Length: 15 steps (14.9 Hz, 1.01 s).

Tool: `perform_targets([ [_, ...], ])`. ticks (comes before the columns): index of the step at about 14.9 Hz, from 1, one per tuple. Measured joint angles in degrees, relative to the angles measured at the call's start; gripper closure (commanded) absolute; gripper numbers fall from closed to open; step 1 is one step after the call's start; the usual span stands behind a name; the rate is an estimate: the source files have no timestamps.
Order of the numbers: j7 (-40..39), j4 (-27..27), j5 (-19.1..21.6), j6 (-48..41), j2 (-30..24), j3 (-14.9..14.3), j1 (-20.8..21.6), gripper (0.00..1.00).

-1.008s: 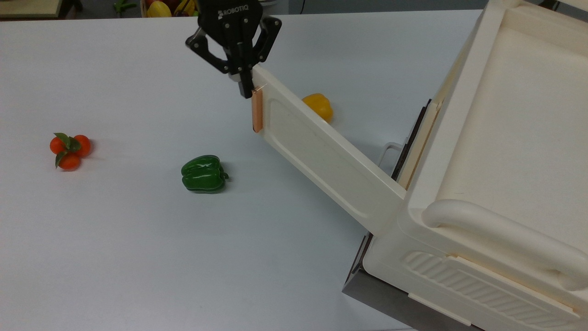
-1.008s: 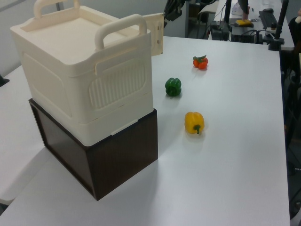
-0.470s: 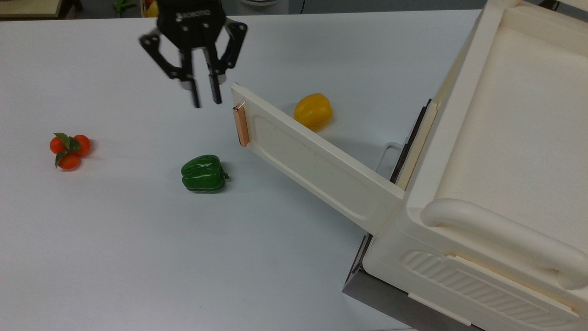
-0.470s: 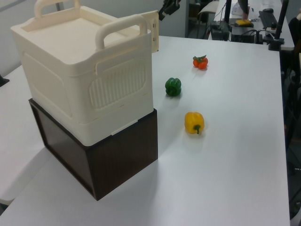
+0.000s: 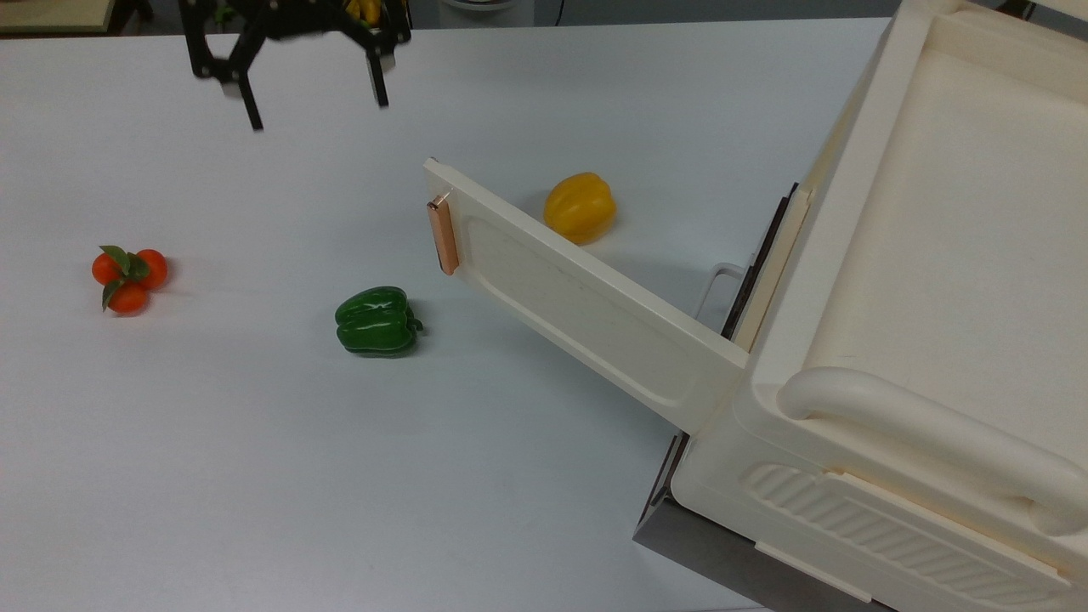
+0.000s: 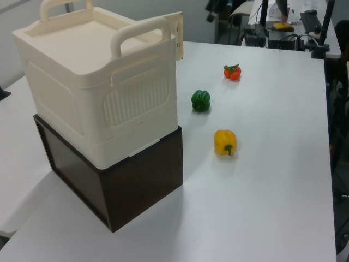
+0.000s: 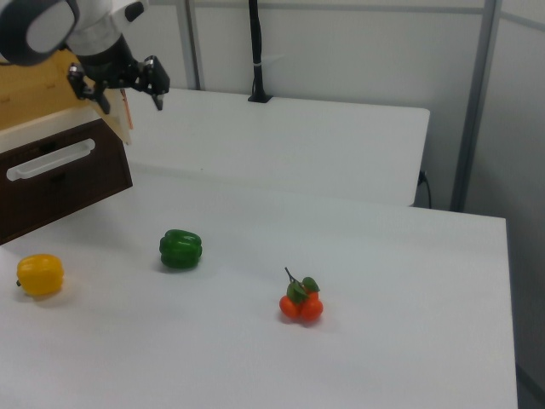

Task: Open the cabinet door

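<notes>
The cabinet door (image 5: 586, 297) stands swung out from the cream cabinet (image 5: 935, 255), reaching toward the top view's left. Its copper bar handle (image 5: 442, 238) sits at the free end with nothing touching it. My gripper (image 5: 314, 98) hovers above the table near the top view's upper edge, up and left of the door's end. It is open wide and holds nothing. In the right view the gripper (image 7: 132, 104) hangs just in front of the door's edge (image 7: 122, 119). The left view shows the cabinet (image 6: 98, 82) with the door's end (image 6: 179, 35) sticking out behind it.
A green pepper (image 5: 376, 320) lies on the white table below the door's free end. A yellow pepper (image 5: 580, 206) sits behind the door. A cluster of small orange fruits (image 5: 127, 270) lies far left. The cabinet rests on a dark brown box (image 6: 136, 185).
My gripper let go of the door's handle end, opened wide and drew away up and to the top view's left. The door's free end shifted slightly, then stayed put.
</notes>
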Motion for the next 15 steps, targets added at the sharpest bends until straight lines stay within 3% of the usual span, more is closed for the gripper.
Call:
perform_targets([
  [4,14.16,-0.08,-0.07,-19.34,-5.17,-0.45,0.55,0.00],
  [8,19.28,-0.18,-0.17,-33.49,-7.81,-0.61,1.13,0.00],
  [12,26.97,-0.39,-0.17,-34.05,-9.11,-0.63,2.93,0.00],
  [15,30.34,-1.82,-0.20,-28.08,-8.98,-0.63,4.88,0.00],
])
